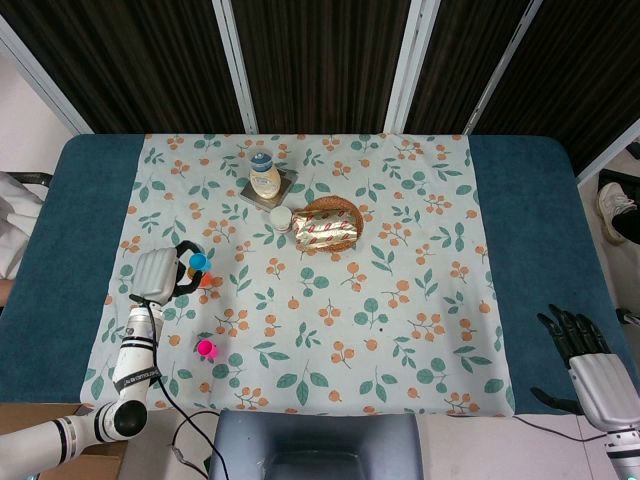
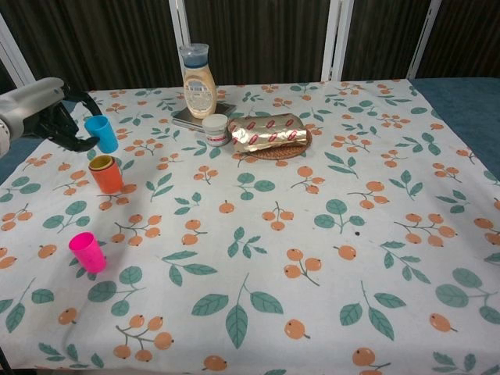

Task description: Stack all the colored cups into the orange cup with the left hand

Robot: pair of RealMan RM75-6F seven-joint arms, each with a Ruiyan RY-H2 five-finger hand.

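Left hand (image 2: 48,111) grips the blue cup (image 2: 101,133) in the air above the orange cup (image 2: 105,173); right hand (image 1: 590,365) hangs open off the table's corner; pink cup (image 2: 87,251) stands apart near the front

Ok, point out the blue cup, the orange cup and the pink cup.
blue cup (image 2: 102,133), chest view, on its side wall, held by the left hand (image 2: 48,116).
orange cup (image 2: 105,176), chest view, on its side wall.
pink cup (image 2: 87,253), chest view, on its side wall.
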